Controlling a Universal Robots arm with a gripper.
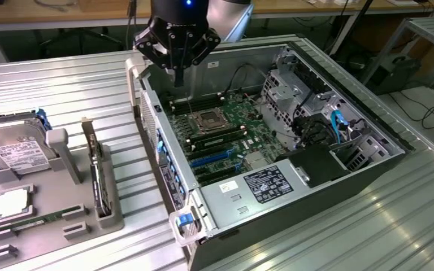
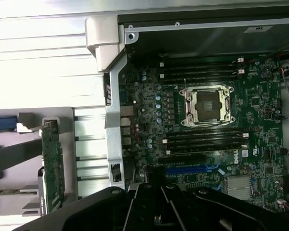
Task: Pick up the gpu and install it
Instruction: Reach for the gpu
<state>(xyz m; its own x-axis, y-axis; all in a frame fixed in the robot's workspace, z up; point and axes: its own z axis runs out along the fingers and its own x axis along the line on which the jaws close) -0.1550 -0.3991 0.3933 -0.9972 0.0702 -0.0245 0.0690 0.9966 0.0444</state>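
The gpu (image 1: 95, 169) stands on edge in a slot of the grey holder (image 1: 72, 169) at the exterior view's left, its silver bracket at the far end. In the wrist view the gpu (image 2: 52, 166) is a thin green-edged card beside the case. My gripper (image 1: 179, 79) hangs above the far corner of the open computer case (image 1: 202, 226), over the motherboard (image 1: 225, 127), well apart from the gpu. Its fingers are shut together with nothing between them. The gripper (image 2: 156, 192) looks down on the CPU socket (image 2: 207, 106) and the blue expansion slots (image 2: 192, 169).
The holder also carries a hard drive (image 1: 17, 149), a processor (image 1: 12, 203) and a green memory stick (image 1: 47, 217). Inside the case sit the power supply (image 1: 266, 183), drive cages (image 1: 293, 90) and cables (image 1: 338, 127). The case wall (image 1: 153, 130) rises between holder and motherboard.
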